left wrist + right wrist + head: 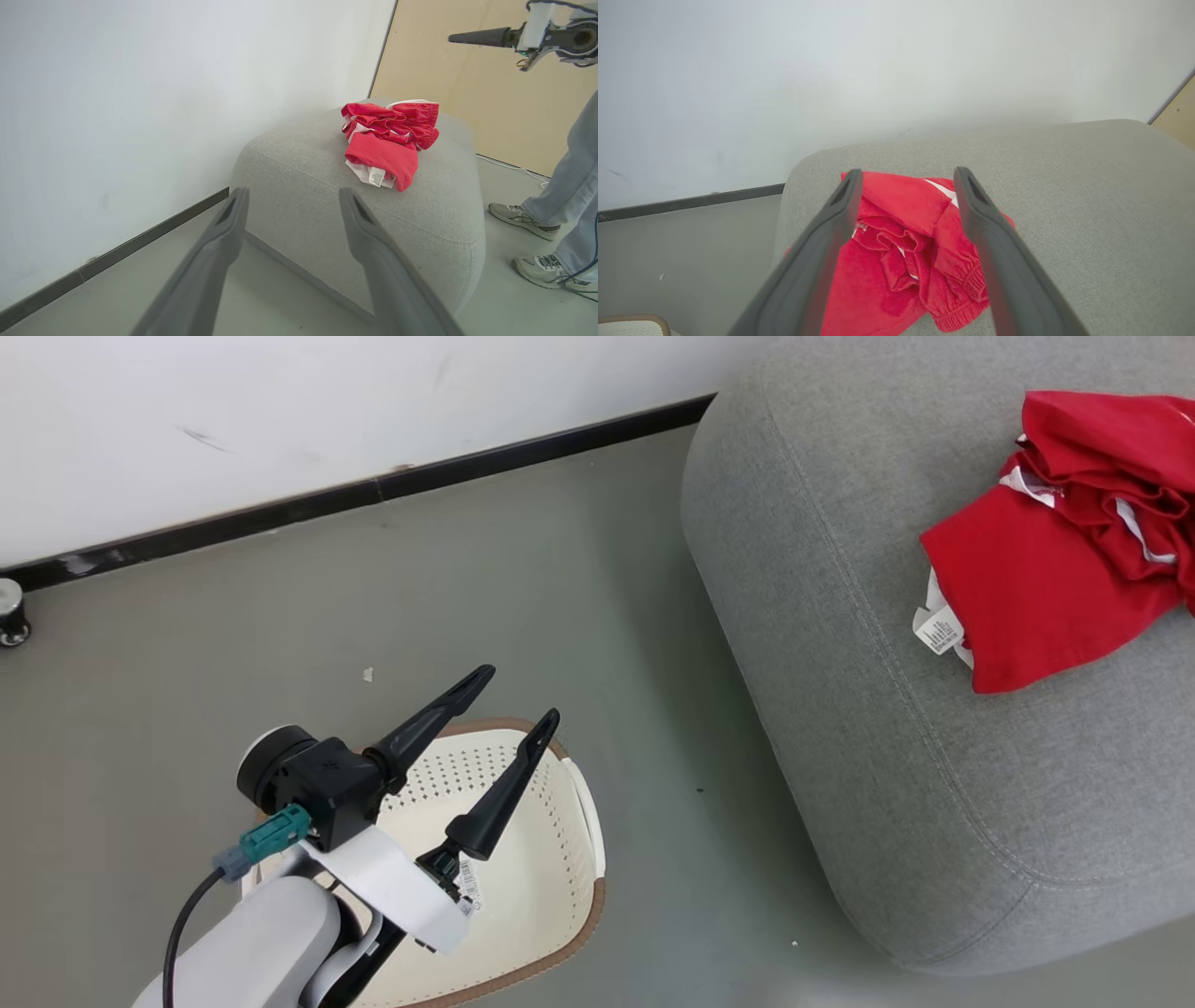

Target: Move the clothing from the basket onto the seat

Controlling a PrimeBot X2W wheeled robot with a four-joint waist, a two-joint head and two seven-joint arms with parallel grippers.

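The red clothing lies bunched on top of the grey seat, its white label hanging toward the seat's edge. The cream basket with a brown rim stands on the floor left of the seat; the part of its inside that I see is bare apart from a sticker. My left gripper hovers open over the basket and holds nothing. In the left wrist view my left gripper points at the seat and the clothing. My right gripper is held open well above and to the side of the clothing, clear of it.
A white wall with a dark baseboard runs behind the basket and seat. A person's legs and grey shoes stand beside the seat's far side, near a wooden panel. A small caster sits by the wall.
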